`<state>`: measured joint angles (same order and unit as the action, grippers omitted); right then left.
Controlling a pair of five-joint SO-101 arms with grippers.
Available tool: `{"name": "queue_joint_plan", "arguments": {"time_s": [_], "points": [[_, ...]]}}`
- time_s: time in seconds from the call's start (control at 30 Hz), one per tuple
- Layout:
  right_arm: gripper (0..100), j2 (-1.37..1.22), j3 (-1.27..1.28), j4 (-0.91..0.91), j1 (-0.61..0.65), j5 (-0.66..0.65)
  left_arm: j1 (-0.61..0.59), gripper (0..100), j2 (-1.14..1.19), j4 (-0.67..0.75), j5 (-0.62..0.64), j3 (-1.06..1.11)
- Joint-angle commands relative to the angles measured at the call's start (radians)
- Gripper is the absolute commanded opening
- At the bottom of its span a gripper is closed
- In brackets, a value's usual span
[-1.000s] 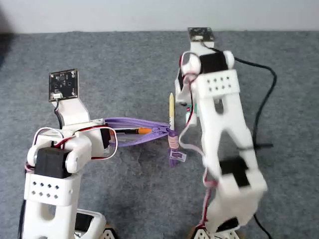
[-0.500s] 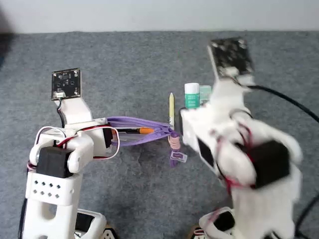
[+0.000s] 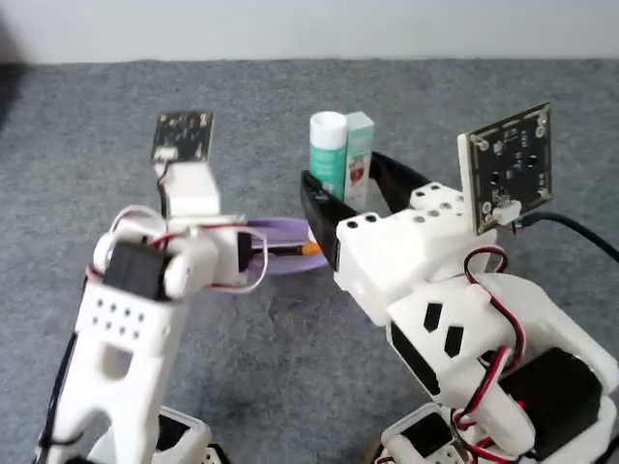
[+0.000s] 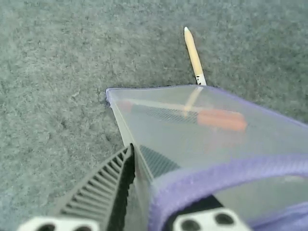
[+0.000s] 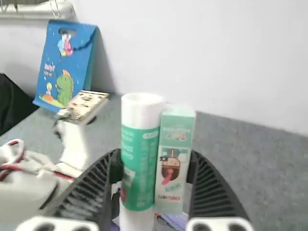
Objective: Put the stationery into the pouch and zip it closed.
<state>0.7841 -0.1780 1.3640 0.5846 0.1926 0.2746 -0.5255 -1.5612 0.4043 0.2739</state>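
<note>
My left gripper [image 3: 247, 249] is shut on one end of the translucent purple-zippered pouch [image 3: 280, 230], with an orange pen [image 3: 308, 248] lying inside. In the left wrist view, that gripper [image 4: 139, 192] pinches the pouch [image 4: 192, 134] above the carpet, the orange pen [image 4: 221, 119] shows through it, and a yellow pencil [image 4: 194, 54] lies on the carpet beyond. My right gripper [image 3: 343, 172] is raised high, shut on a green-and-white glue stick [image 3: 327, 153] and a small green box [image 3: 359, 159] held side by side. The right wrist view shows the glue stick [image 5: 139, 154] and box [image 5: 175, 159] upright between the fingers [image 5: 96, 185].
Grey carpet [image 3: 261, 106] covers the table up to a white wall [image 3: 290, 29]. In the right wrist view, the left arm [image 5: 72, 137] stands close by, and a blue gift bag [image 5: 65, 72] leans against the wall behind it.
The right arm has lifted off the carpet with the glue stick and green box and now hangs high above the pouch. The left arm moved slightly right with the pouch end.
</note>
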Motion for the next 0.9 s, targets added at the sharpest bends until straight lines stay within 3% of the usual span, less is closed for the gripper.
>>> {"name": "queue_joint_plan", "arguments": {"time_s": [0.0, 0.17, 0.5, 0.87], "points": [[6.8, 0.018, 0.011, -0.039, 0.015, -0.014, 0.012, 1, 0.115, -0.061, 0.014, -0.134], [10.1, 0.015, 0.115, -0.073, 0.015, -0.014, 0.014, 1, 0.143, -0.058, 0.014, -0.165], [10.2, 0.019, 0.460, -0.438, 0.012, -0.100, 0.000, 1, 0.149, -0.049, 0.014, -0.166], [10.2, 0.019, 0.511, -0.492, 0.097, -0.101, -0.049, 1, 0.152, -0.046, 0.014, -0.166]]}}
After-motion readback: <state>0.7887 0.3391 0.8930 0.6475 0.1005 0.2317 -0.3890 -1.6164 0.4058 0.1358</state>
